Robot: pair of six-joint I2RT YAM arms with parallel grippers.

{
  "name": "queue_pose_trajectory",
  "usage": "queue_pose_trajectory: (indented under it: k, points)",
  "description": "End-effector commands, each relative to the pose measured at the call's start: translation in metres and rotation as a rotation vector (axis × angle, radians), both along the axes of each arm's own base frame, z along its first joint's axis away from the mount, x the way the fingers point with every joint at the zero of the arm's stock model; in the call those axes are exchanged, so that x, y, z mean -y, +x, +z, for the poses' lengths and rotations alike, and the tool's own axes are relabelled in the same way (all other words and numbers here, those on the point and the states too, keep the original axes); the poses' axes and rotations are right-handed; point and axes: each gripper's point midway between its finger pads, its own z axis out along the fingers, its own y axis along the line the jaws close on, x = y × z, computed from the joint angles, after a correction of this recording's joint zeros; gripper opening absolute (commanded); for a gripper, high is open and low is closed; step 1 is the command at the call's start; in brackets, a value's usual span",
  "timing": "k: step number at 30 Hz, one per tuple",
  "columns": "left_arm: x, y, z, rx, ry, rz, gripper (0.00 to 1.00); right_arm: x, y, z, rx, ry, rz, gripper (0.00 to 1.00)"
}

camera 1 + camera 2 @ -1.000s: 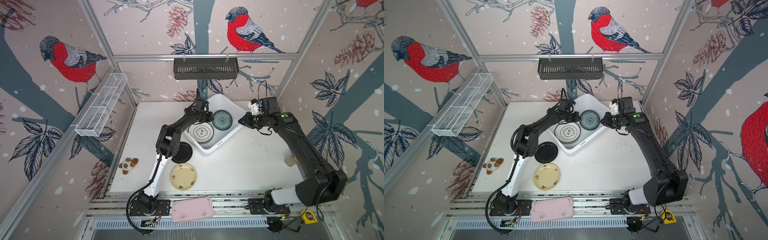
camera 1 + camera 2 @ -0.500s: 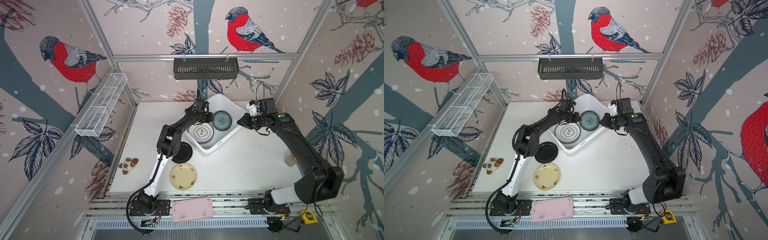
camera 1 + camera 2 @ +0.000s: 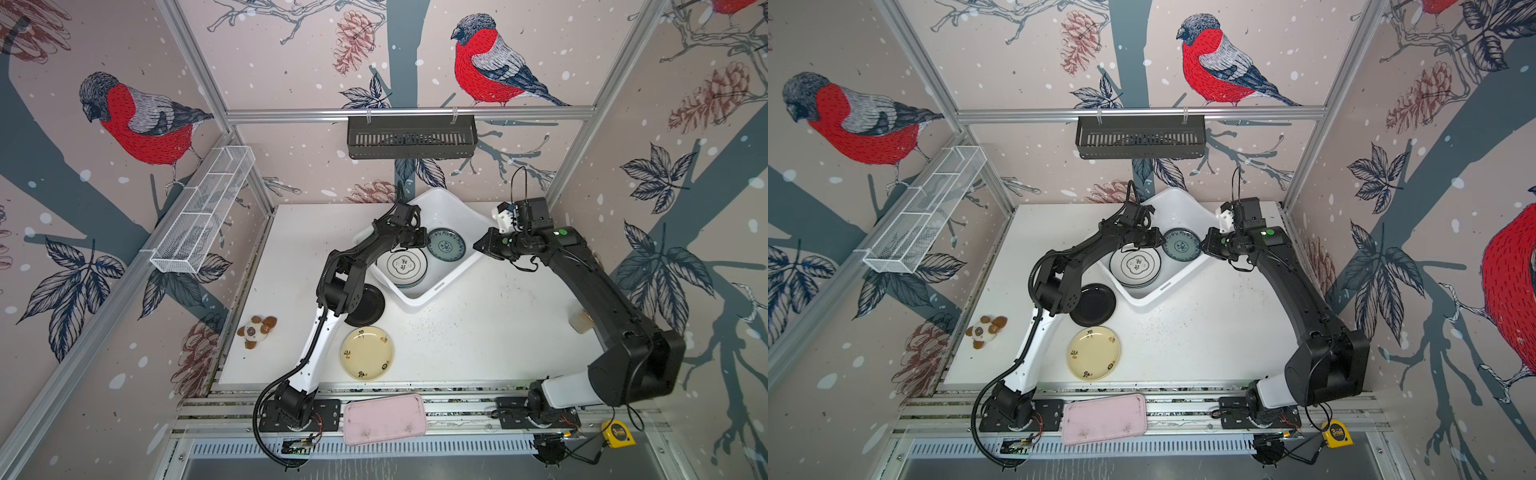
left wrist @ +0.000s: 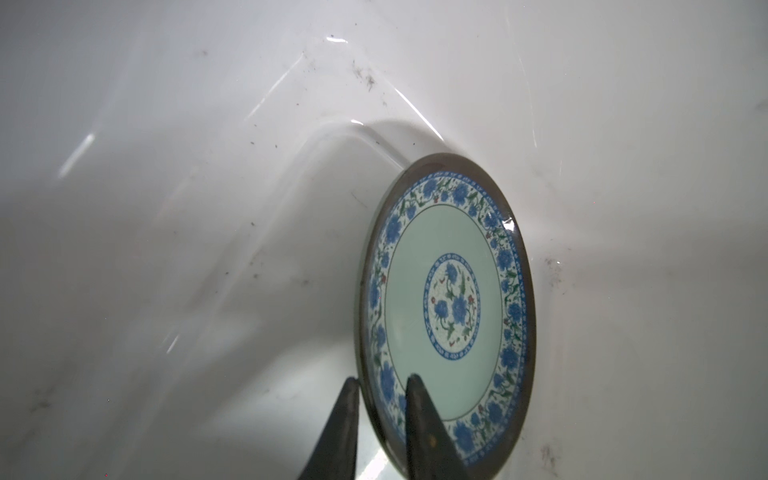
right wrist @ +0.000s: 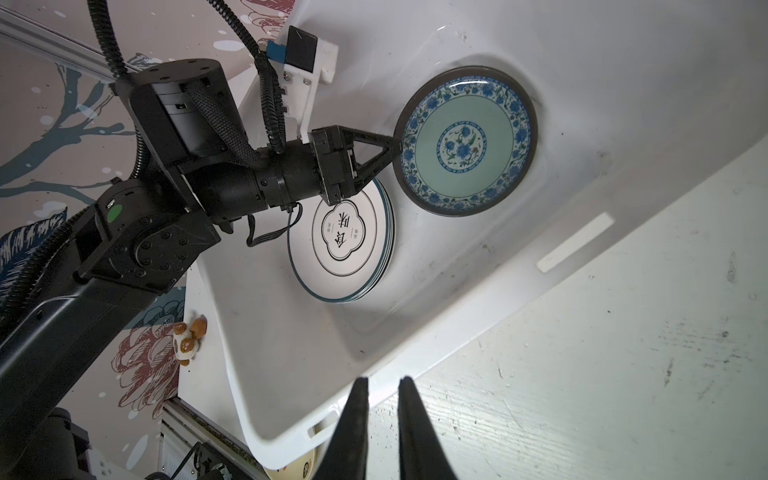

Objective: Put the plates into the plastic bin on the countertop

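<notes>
The white plastic bin sits askew at the back of the countertop. Inside it a teal plate lies nearly flat, beside a stack of black-rimmed white plates. My left gripper straddles the teal plate's rim, its jaws slightly parted and wider than the rim. My right gripper hovers just outside the bin's right wall, narrowly open with nothing in it. A black plate and a pale yellow plate lie on the countertop by the left arm.
A pink tray rests on the front rails. A small plush toy lies at the left edge and a tan object at the right edge. A black basket and a wire shelf hang on the walls.
My right gripper has crept a little closer to the bin's wall. The left arm has sunk slightly and the teal plate has tipped flatter.
</notes>
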Motion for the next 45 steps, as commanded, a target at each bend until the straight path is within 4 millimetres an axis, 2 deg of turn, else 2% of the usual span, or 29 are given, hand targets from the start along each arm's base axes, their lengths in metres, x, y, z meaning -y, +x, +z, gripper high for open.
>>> queue_pose_trajectory:
  k: [1, 8, 11, 19, 27, 37, 42, 45]
  points:
    - [0.006, 0.004, 0.009, 0.037, -0.024, -0.018, 0.25, -0.002, 0.004, 0.004, 0.021, 0.014, 0.003, 0.17]
    - [0.005, 0.003, 0.009, 0.036, -0.020, -0.023, 0.34, -0.002, 0.003, 0.005, 0.027, 0.021, -0.002, 0.17]
    - [0.007, 0.002, 0.017, 0.047, -0.028, -0.030, 0.39, -0.002, 0.004, 0.007, 0.033, 0.021, -0.003, 0.18]
    - [0.005, 0.001, 0.058, 0.121, -0.035, -0.052, 0.49, -0.003, 0.009, 0.006, 0.049, 0.033, -0.005, 0.18]
    - [-0.004, -0.014, 0.101, 0.187, -0.017, -0.094, 0.54, -0.008, 0.017, 0.009, 0.083, 0.046, 0.005, 0.19]
    - [-0.040, -0.057, 0.152, 0.295, 0.089, -0.159, 0.67, -0.014, 0.025, 0.003, 0.107, 0.017, 0.036, 0.21]
    - [-0.064, -0.084, 0.179, 0.357, 0.117, -0.184, 0.77, -0.026, 0.034, 0.002, 0.120, 0.019, 0.068, 0.25]
    - [-0.087, -0.097, 0.189, 0.365, 0.134, -0.181, 0.80, -0.039, 0.036, -0.003, 0.114, 0.018, 0.106, 0.26]
